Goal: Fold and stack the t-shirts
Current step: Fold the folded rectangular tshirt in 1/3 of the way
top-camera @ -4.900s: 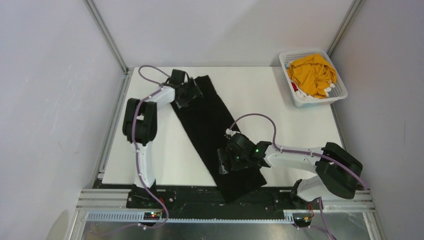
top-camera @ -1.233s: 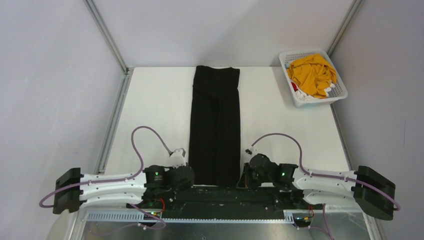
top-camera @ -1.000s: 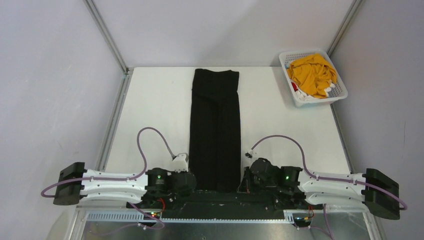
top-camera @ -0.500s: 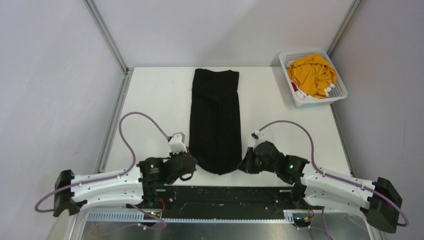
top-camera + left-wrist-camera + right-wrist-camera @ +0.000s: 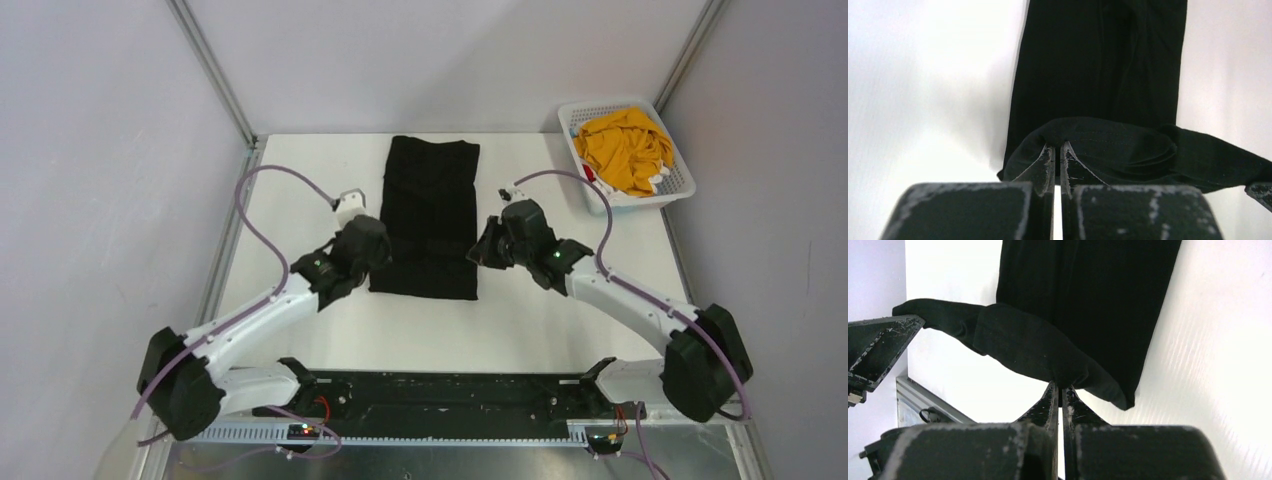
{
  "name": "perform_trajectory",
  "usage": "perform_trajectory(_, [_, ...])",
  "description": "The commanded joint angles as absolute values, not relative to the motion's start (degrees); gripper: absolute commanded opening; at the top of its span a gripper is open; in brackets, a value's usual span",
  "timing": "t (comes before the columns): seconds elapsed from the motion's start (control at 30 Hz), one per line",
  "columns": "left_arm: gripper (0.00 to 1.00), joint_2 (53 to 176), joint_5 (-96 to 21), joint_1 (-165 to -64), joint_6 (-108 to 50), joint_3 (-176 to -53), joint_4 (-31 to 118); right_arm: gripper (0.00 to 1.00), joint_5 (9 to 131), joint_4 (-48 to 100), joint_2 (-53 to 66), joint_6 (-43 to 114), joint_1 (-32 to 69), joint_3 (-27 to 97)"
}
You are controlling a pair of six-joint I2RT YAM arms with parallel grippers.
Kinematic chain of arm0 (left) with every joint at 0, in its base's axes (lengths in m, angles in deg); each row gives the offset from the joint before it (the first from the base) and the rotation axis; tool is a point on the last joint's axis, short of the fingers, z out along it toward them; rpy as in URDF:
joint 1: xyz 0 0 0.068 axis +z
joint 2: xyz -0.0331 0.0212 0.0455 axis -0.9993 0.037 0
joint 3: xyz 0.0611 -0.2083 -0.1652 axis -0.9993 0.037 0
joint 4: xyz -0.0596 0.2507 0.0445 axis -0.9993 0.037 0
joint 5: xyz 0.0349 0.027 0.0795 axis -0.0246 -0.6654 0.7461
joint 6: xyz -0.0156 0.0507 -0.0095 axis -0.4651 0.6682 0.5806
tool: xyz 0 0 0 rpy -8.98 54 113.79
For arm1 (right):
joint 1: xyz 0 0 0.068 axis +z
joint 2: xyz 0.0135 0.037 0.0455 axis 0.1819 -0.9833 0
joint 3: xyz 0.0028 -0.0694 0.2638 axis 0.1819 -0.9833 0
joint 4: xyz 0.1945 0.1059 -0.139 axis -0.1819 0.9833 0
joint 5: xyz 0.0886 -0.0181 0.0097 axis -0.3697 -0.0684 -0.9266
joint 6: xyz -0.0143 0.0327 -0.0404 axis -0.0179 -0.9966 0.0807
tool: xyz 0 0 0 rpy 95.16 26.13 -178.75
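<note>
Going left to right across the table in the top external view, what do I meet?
From the left: left end effector → black t-shirt, gripped on both sides → right end effector → white basket holding the yellow t-shirt.

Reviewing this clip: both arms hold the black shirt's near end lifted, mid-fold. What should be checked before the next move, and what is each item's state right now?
1. Left gripper shut on the lifted hem of the black t-shirt: ok.
2. Right gripper shut on the same hem: ok.
3. Both grippers level across the shirt, seen from the top view: ok.
4. Lifted hem lined up with the far edge: not ok, it hangs over mid-shirt.
5. Lower layer free of creases: cannot tell, the cloth is too dark.
6. Basket with the yellow shirt apart from the fold path: ok.
</note>
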State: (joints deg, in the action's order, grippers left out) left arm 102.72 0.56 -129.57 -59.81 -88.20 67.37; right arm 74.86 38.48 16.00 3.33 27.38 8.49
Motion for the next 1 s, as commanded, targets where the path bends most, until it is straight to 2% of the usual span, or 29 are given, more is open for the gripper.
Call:
perform_trajectory(0.0, [0.00, 109.56, -6.78, -123.40, -51.99, -94.65, 62.54, 0.00, 70.44, 35.54, 10.88, 7.51, 23.14, 14.09])
perform_trajectory(0.23, [0.00, 122.07, -13.90, -117.92, -47.97, -103.11, 61.10, 0.00, 65.73, 33.60, 1.04, 8.99, 18.12, 20.67])
perform_trajectory(0.7, [0.00, 138.59, -28.17, -109.03, -43.23, -115.48, 60.95, 0.00, 59.82, 29.31, -14.39, 10.63, 11.58, 29.61])
perform_trajectory(0.8, [0.05, 141.60, -28.85, -108.54, -42.37, -117.31, 60.98, 0.00, 58.83, 27.93, -17.12, 10.68, 11.06, 30.82])
perform_trajectory(0.83, [0.11, 142.16, -28.86, -108.29, -42.28, -118.12, 60.99, 0.00, 58.99, 27.18, -18.32, 10.91, 10.88, 31.59])
perform_trajectory(0.87, [0.13, 143.10, -28.87, -108.11, -42.31, -118.64, 60.97, 0.01, 59.64, 26.85, -18.98, 11.45, 10.83, 32.03])
perform_trajectory(0.93, [0.19, 144.32, -28.74, -107.18, -42.69, -119.92, 60.99, 0.15, 60.76, 26.49, -20.91, 12.73, 10.40, 34.02])
perform_trajectory(0.97, [0.25, 144.74, -28.58, -106.28, -42.92, -121.08, 60.99, 0.30, 61.01, 27.08, -22.35, 13.03, 9.85, 36.00])
